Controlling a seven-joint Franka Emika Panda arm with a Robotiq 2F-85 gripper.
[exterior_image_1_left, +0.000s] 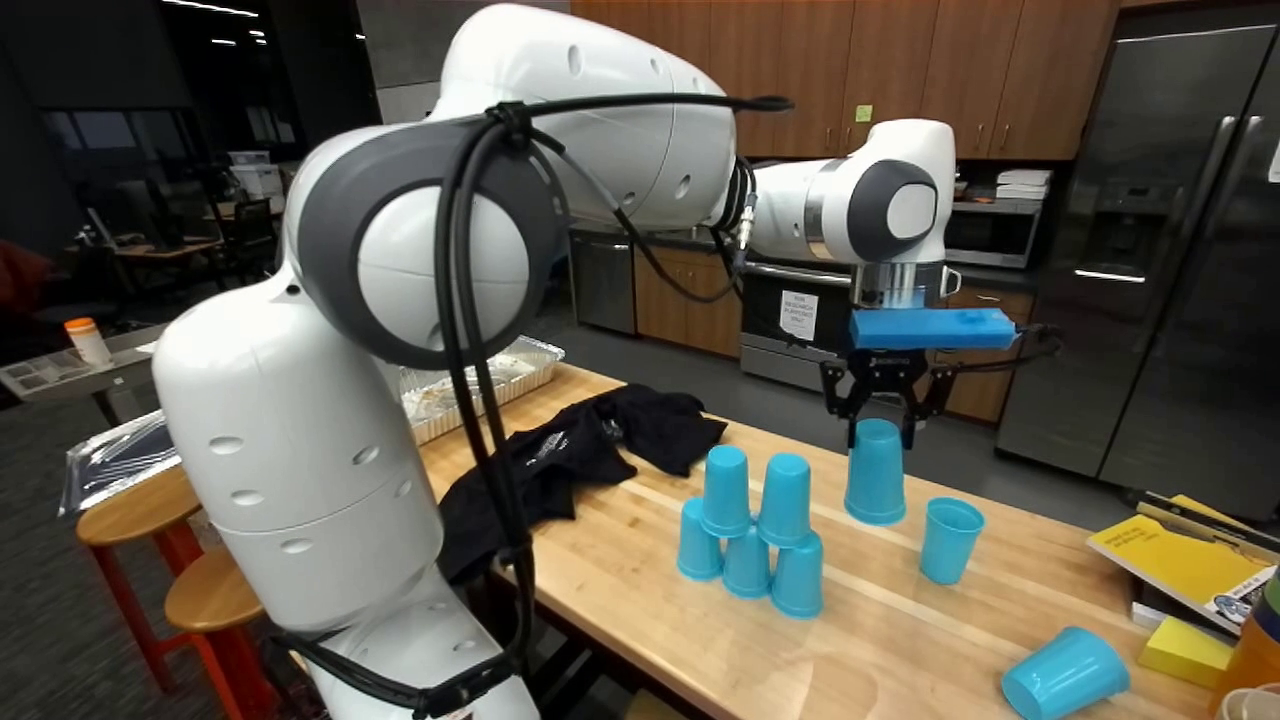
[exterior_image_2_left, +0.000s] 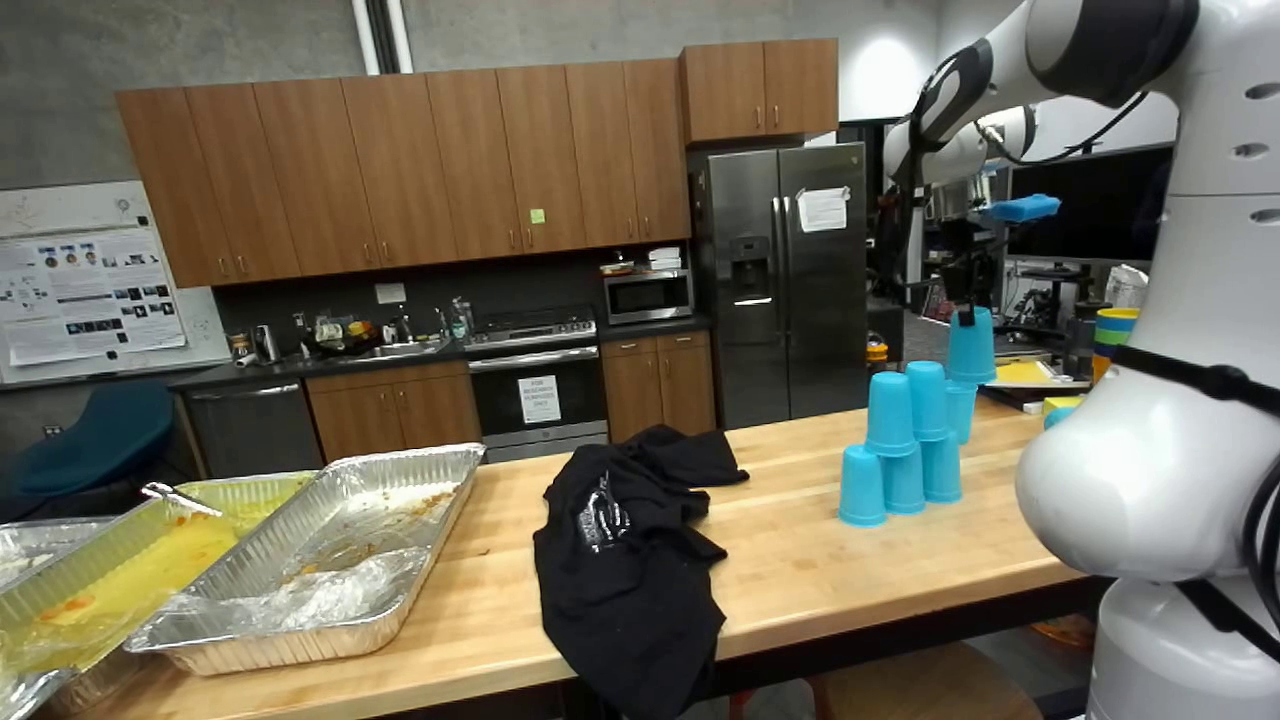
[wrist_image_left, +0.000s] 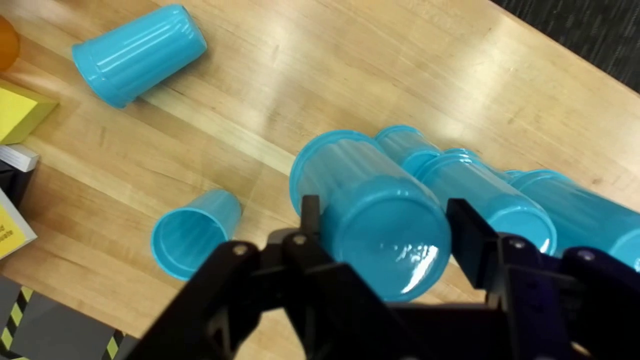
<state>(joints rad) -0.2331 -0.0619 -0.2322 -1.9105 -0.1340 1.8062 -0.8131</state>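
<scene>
My gripper (exterior_image_1_left: 880, 437) has a blue cup (exterior_image_1_left: 876, 484): fingers (wrist_image_left: 472, 245) clamped on opposite sides of it, up by its base. Cup is upside down, rim facing the wooden table (exterior_image_1_left: 620, 570), held clear of it. Left of it and nearer: a stack (exterior_image_1_left: 746, 556) of five more blue cups, all upside down, three below, two above, apart from the one I hold. In an exterior view, just right of mine, an upright cup (exterior_image_1_left: 948, 552), mouth up; near right, a tipped cup (exterior_image_1_left: 1068, 672) lying on its side. Same blue, both. Next to the tipped one, a yellow block (exterior_image_1_left: 1186, 650), with a yellow book (exterior_image_1_left: 1185, 562) farther back at the right end. Left part of the table, both exterior views: crumpled black shirt (exterior_image_2_left: 640, 550) reaching past the near edge, then dirty foil trays (exterior_image_2_left: 290, 650) farther left. A blue box (exterior_image_1_left: 930, 328) is fixed just above my fingers. Far side of the room: oven (exterior_image_2_left: 500, 400), brown cupboards (exterior_image_2_left: 480, 160), small microwave (exterior_image_2_left: 650, 297), and to their right a steel fridge (exterior_image_2_left: 745, 340) with paper (exterior_image_2_left: 823, 210) on its door.
</scene>
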